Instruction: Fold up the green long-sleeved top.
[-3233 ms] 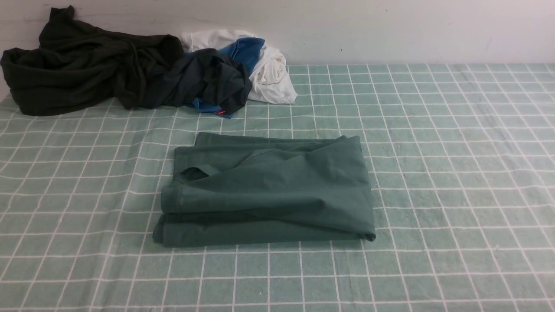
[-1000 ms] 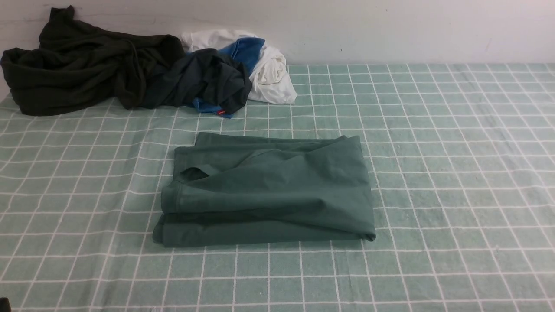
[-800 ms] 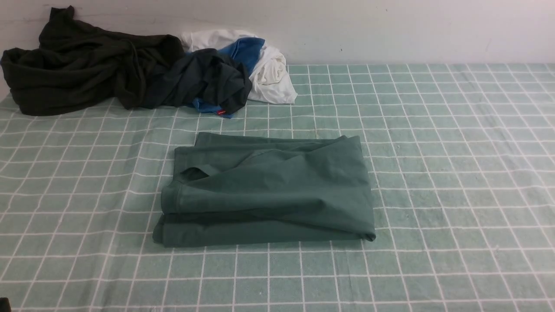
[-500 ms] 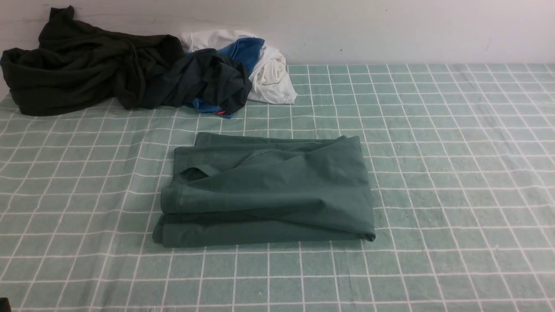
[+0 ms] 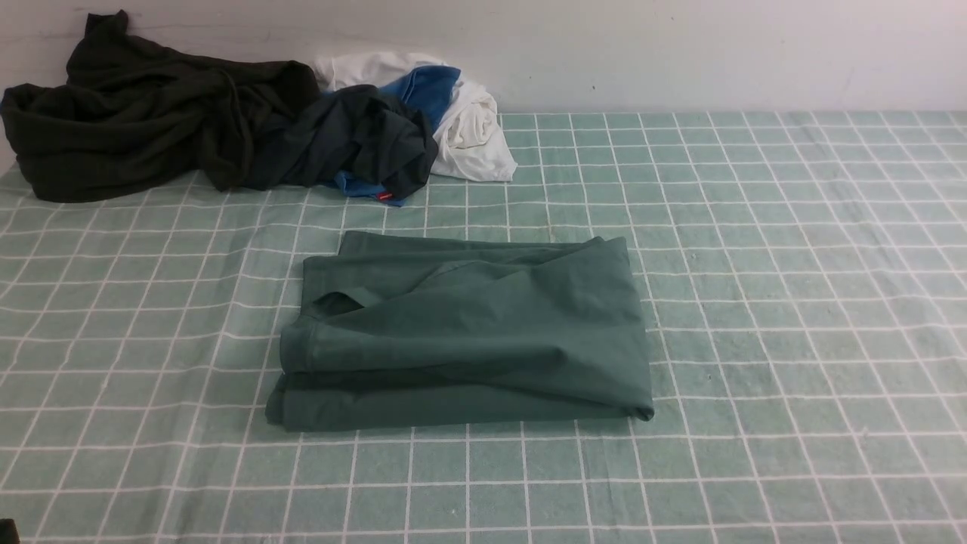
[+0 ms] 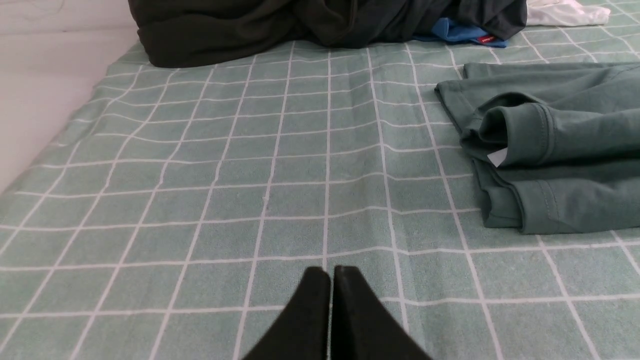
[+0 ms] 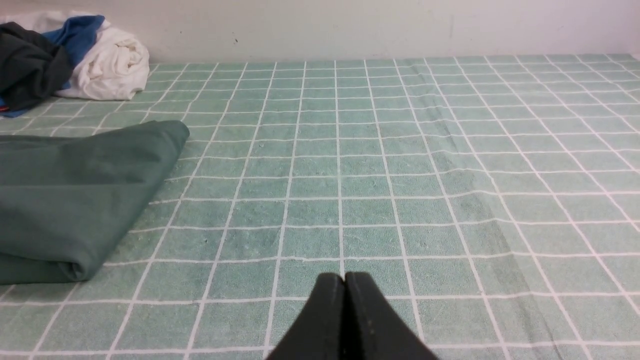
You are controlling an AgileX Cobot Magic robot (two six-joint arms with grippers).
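- Left gripper (image 6: 330, 272) is off to the left of the green long-sleeved top (image 5: 464, 332), jaws pressed together, holding nothing.
- The top sits as a tidy folded rectangle on the checked cloth (image 5: 755, 302), in front of the heap of other clothes (image 5: 227, 128). Looks pretty much done to me; maybe a little smoothing left.
- Right gripper (image 7: 345, 280) is out to the top's right, jaws also pressed together, empty.

Even soft overhead light, faint shadows, sharp focus.
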